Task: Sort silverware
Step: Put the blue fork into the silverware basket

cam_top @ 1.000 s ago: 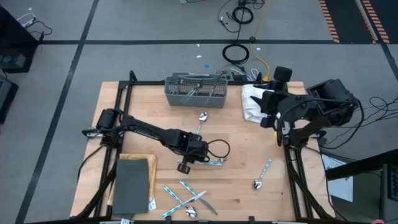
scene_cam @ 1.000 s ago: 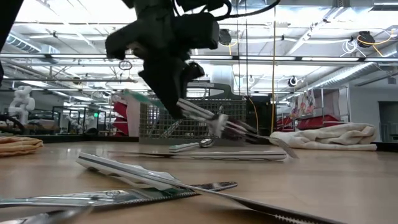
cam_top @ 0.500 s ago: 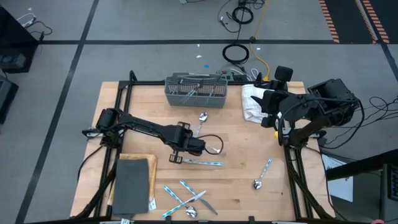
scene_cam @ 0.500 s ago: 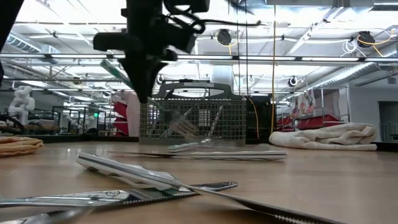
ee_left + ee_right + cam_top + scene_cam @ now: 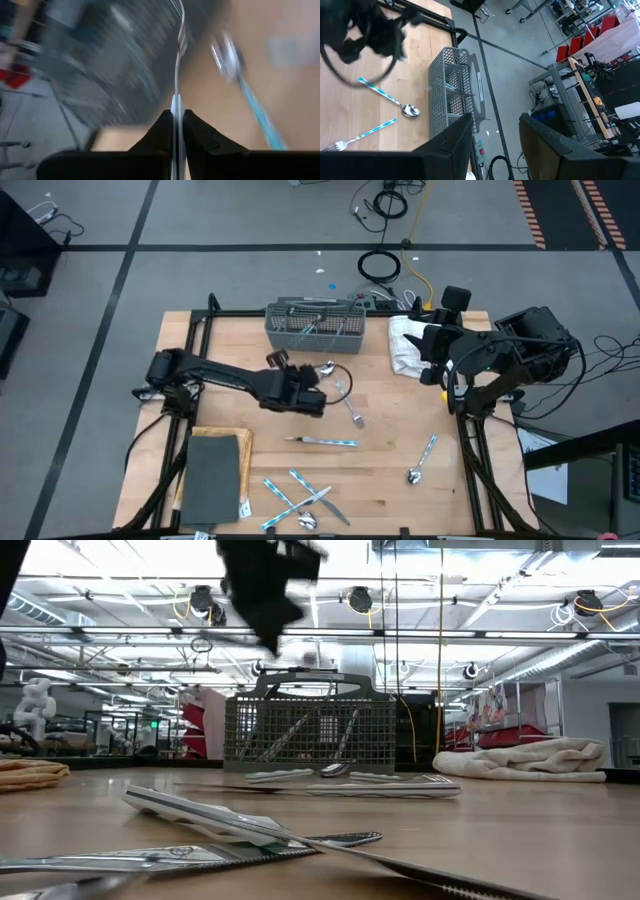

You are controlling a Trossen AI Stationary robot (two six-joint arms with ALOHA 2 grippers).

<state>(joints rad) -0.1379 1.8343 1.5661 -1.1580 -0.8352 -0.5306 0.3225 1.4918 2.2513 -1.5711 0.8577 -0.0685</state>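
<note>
On the wooden table [image 5: 400, 430], the grey mesh basket [image 5: 314, 326] stands at the far edge with the white towel [image 5: 407, 345] beside it, and the right gripper [image 5: 432, 352] waits over that towel, fingers parted around nothing. Nearer the middle, the left gripper [image 5: 322, 402] hangs above the boards just in front of the basket, pinched tight on a fork [image 5: 178, 65]. Loose silverware [image 5: 300, 500] lies crossed at the near edge, with a spoon [image 5: 421, 461] well apart toward the right.

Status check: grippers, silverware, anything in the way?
Left gripper shut on fork near basket. Right gripper open, parked by towel. Path clear.
</note>
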